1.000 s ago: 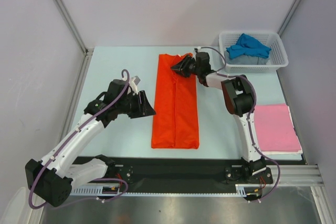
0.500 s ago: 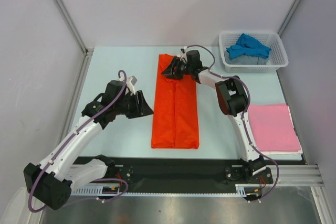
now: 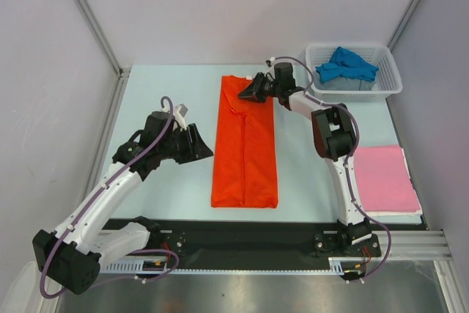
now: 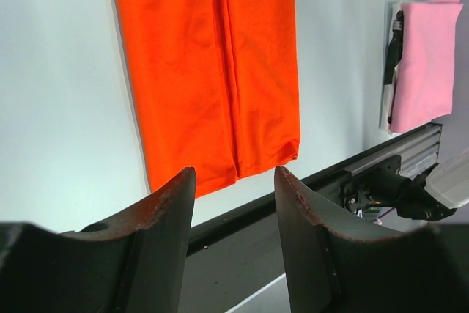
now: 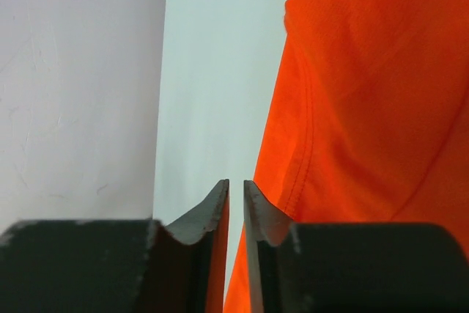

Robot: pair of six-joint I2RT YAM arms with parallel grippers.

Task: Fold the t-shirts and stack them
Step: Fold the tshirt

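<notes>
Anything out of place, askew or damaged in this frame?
Nothing damaged or spilled. The blue t-shirt lies bunched, unfolded, in the white basket at the far right. The orange-red t-shirt has a small ruck near its far end; the pink t-shirt lies folded flat.

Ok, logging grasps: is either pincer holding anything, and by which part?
Left pincer is open and empty. Right pincer, nearly shut over the far part of the orange-red cloth t-shirt, may pinch it; cannot be told.

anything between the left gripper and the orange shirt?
Nothing. The top view shows only a bare strip of table between the open left gripper and the orange shirt.
</notes>
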